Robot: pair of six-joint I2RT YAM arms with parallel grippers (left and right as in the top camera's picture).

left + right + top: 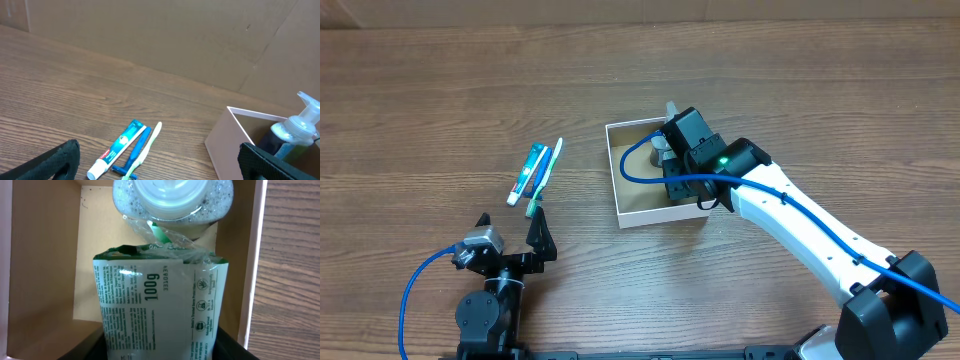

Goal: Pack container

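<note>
Right wrist shows the right gripper (160, 350) clamping a green packet (160, 305) over the container (252, 255) (left gripper (510, 228) idle, spread wide), so lowering and release likely follow.

from overhead my right end effector (670, 155) hides much inside the container (632, 198). in my right wrist view the pouch (160, 315) runs off the bottom edge, the pump bottle (172, 200) off the top; its fine print unreadable.
</note>
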